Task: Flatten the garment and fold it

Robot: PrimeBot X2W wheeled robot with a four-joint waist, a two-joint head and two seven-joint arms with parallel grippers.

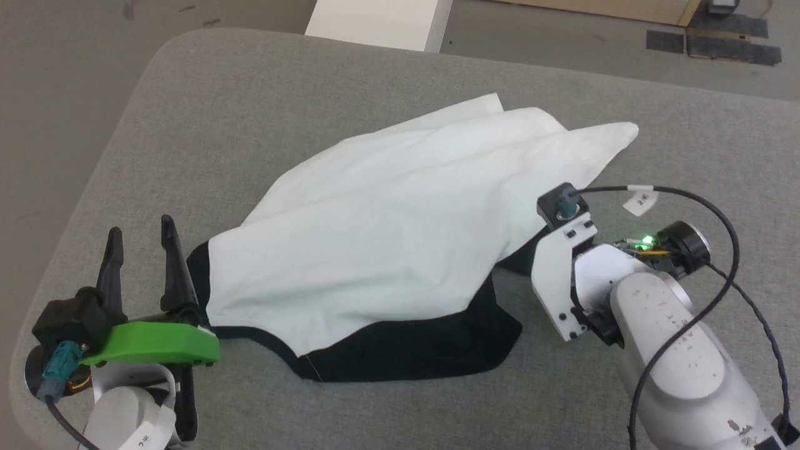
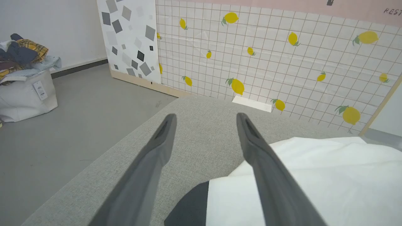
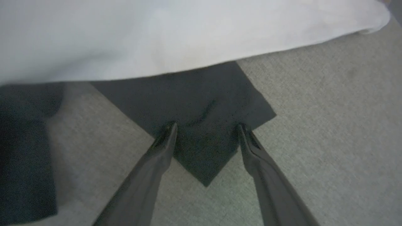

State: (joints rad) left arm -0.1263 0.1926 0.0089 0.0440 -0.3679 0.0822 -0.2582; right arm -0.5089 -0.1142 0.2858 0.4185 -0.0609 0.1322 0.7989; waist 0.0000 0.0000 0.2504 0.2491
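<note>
White rumpled garment (image 1: 387,237) lies on grey woven table (image 1: 250,94); left tool (image 1: 140,228) and right tool (image 3: 205,127) gape wide.

Garment (image 1: 375,250) is lying heaped across the middle of the tabletop (image 1: 250,112), leaving bare strips running along the far edge, the left side and the near edge. Left gripper (image 1: 140,234), jaws spread, is sitting just beside its black left edge. Right gripper (image 3: 206,127), jaws spread, is pointing at the black sleeve (image 3: 194,94), with its cable (image 1: 609,187) looping over the right-hand strip.

Garment (image 3: 188,37) blurred, cut off by edges (right wrist view).
</note>
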